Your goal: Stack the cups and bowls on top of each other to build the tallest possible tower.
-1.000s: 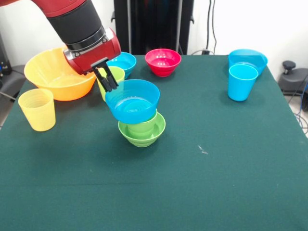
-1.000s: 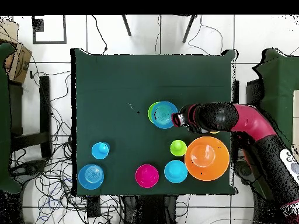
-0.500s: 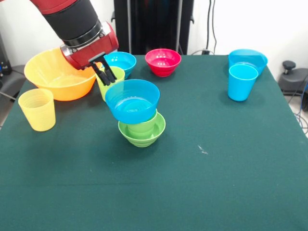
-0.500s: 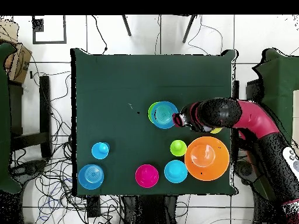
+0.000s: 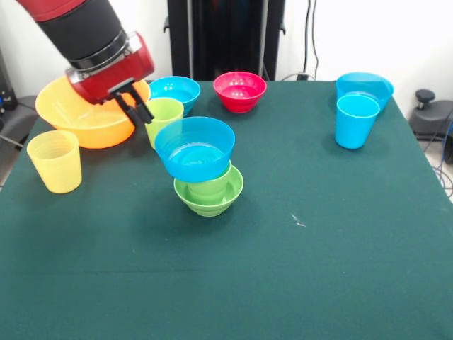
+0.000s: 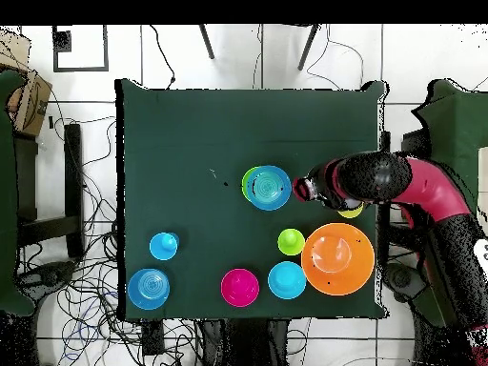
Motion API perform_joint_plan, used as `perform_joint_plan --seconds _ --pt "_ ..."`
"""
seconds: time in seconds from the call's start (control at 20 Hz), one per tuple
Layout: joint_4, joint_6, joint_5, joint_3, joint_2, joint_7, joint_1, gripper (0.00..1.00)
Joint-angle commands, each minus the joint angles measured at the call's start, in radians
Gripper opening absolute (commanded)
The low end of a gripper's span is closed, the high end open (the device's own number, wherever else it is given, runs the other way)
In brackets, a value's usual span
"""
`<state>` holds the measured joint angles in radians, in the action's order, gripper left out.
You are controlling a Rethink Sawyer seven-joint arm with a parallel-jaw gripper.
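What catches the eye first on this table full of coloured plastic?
Mid-table stands a little tower: a wide blue plastic bowl sits tilted on a green cup nested in a small green bowl. Just behind it to the picture's left in the front view, the red and black robot arm's gripper hangs near a yellow-green plastic cup and in front of a very large yellow-orange bowl.

Single red and black arm (image 5: 85, 32) enters from the upper left in the front view, angled down and to the right. Red wrist block sits at its lower end. Gripper (image 5: 134, 110) hangs off the block, its two black fingers (image 5: 141, 112) close together, nothing between them. Overhead view: gripper (image 6: 303, 189) points left.
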<state>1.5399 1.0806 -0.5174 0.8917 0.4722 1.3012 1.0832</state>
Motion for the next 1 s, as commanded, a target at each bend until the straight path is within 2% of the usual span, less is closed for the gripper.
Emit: perform_joint_plan --seconds 0.05,0.25,0.5,0.65,1.0 --pt "-0.114 0.084 -0.093 0.010 -0.049 -0.418 -0.008 0.00" --pt "-0.108 0.066 -0.107 0.011 -0.046 -0.427 -0.002 0.00" --pt "-0.070 0.009 -0.114 0.011 -0.042 -0.377 -0.005 0.00" --pt "-0.061 -0.004 -0.130 0.011 -0.040 -0.390 -0.001 0.00" --pt "-0.038 -0.037 -0.142 0.002 -0.032 -0.336 -0.019 0.00"
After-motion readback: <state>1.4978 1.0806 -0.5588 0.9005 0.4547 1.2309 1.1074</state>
